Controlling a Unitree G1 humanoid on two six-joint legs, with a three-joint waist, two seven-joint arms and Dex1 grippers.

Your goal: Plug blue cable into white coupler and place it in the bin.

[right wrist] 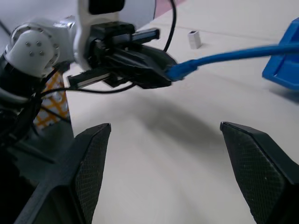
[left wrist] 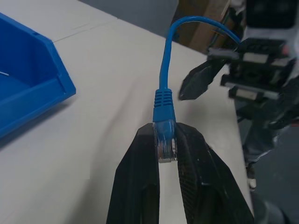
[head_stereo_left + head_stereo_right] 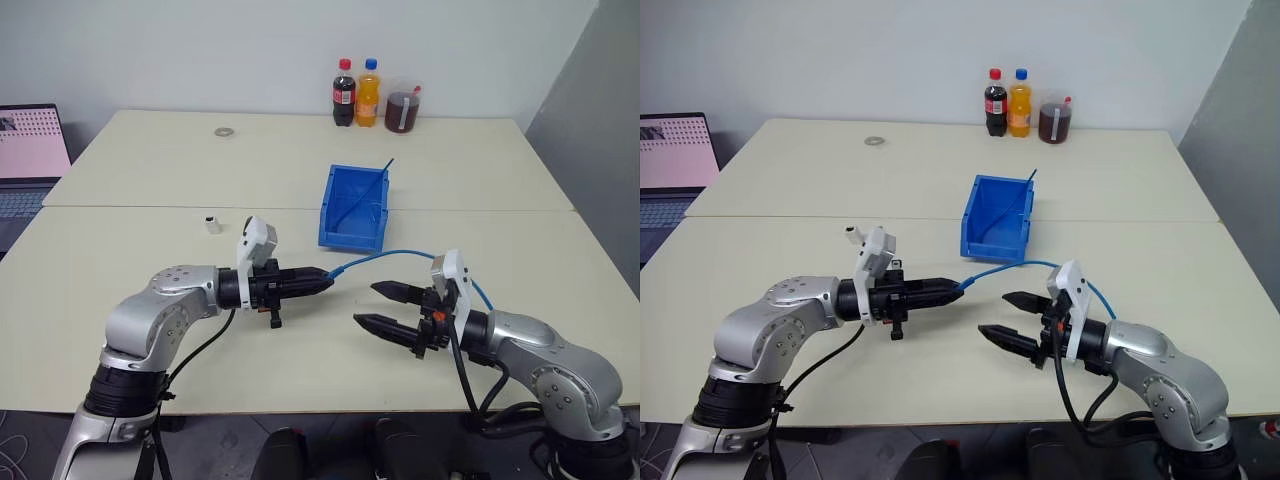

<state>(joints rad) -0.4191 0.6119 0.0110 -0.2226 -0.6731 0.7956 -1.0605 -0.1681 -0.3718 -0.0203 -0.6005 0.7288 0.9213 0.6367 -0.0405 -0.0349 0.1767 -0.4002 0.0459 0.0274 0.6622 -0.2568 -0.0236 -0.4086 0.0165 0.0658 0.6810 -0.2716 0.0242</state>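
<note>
1. Left gripper (image 3: 322,283): jaws clamped on one plug end of the blue cable (image 3: 385,256), holding it above the counter (image 3: 290,170). The clear plug sits between the jaws, its blue boot just past the tips.
2. Right gripper (image 3: 378,306): jaws wide apart, empty, facing the left gripper, near it.
3. Blue cable: thin, light blue. From the held plug it arcs toward the right arm and passes behind the right gripper; far end not visible.
4. White coupler (image 3: 212,224): tiny white block on the counter beyond the left arm, well apart from both grippers; left arm nearer. Socket direction too small to tell.
5. Bin (image 3: 356,208): bright blue, on the counter ahead of the grippers; a thin darker blue cable (image 3: 377,187) leans inside.
</note>
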